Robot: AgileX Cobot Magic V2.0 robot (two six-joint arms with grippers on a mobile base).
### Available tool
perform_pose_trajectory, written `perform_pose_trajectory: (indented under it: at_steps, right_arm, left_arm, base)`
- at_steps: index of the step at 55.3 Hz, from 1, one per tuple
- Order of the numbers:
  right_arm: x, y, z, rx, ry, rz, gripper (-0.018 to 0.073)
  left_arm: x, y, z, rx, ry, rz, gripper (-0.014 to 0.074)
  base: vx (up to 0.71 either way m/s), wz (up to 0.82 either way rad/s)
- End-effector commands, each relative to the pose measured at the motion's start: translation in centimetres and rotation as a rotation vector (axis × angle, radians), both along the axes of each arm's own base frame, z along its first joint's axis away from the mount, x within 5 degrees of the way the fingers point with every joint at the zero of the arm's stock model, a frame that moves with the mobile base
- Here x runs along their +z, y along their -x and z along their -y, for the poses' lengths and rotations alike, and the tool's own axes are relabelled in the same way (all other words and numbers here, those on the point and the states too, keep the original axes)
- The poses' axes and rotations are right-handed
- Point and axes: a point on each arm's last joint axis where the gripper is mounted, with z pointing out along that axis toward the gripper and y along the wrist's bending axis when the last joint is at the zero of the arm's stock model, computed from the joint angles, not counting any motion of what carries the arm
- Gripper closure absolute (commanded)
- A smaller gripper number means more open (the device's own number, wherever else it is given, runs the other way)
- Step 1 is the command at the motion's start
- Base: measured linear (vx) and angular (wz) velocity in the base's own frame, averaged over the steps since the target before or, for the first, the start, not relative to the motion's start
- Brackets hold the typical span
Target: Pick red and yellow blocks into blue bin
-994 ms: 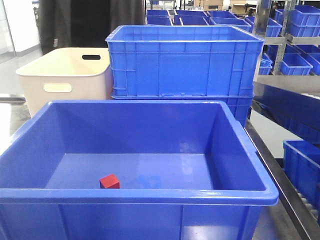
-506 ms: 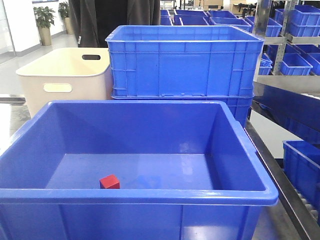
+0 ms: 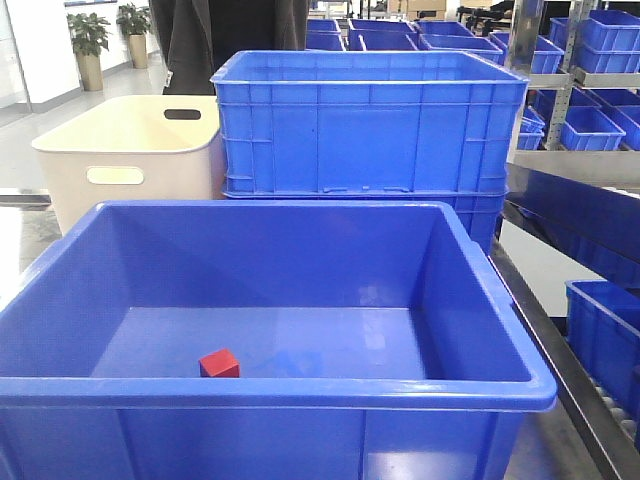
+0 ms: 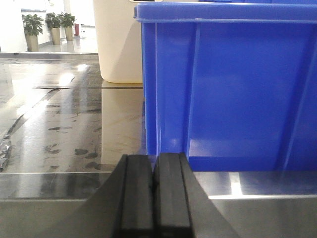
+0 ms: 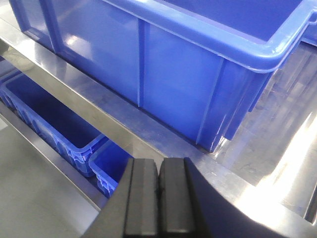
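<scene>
Sitting on the floor of the blue bin [image 3: 480,300], near its front wall, the red cube [image 3: 219,363] lies alone. Beside it a faint blue shape shows, perhaps only a reflection. Both grippers rest low beside the bin, left gripper [image 4: 153,198] and right gripper [image 5: 158,198] each pressed closed, holding nothing. Behind stand a cream bin [image 3: 130,150] and a ribbed crate [image 3: 370,125].

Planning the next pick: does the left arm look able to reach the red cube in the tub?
Probably yes: the red cube lies alone in the open-topped blue bin, but the shut left gripper sits low outside its wall.
</scene>
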Motion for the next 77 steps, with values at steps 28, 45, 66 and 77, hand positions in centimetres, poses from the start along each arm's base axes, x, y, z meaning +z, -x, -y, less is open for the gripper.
perform_pose_trajectory:
  at_steps: [28,45,66,77]
  right_arm:
    - [1.3,-0.3,-0.1,-0.011,-0.044,0.076,0.0569]
    - [1.3,-0.3,-0.1,-0.011,-0.044,0.076,0.0569]
    - [1.3,-0.3,-0.1,-0.011,-0.044,0.076,0.0569]
    - [1.3,0.5,1.0,-0.09,-0.016,0.161,0.057]
  left_arm:
    - [2.1,0.4,-0.1,0.013,0.044,0.197,0.0597]
    - [2.1,0.3,-0.1,0.013,0.044,0.195,0.0597]
    - [2.1,0.3,-0.1,0.013,0.044,0.195,0.0597]
    - [2.1,0.3,-0.1,0.013,0.044,0.195,0.0597]
  base:
    - [0.0,0.0]
    - [0.0,0.0]
    - [0.0,0.0]
    - [0.0,0.0]
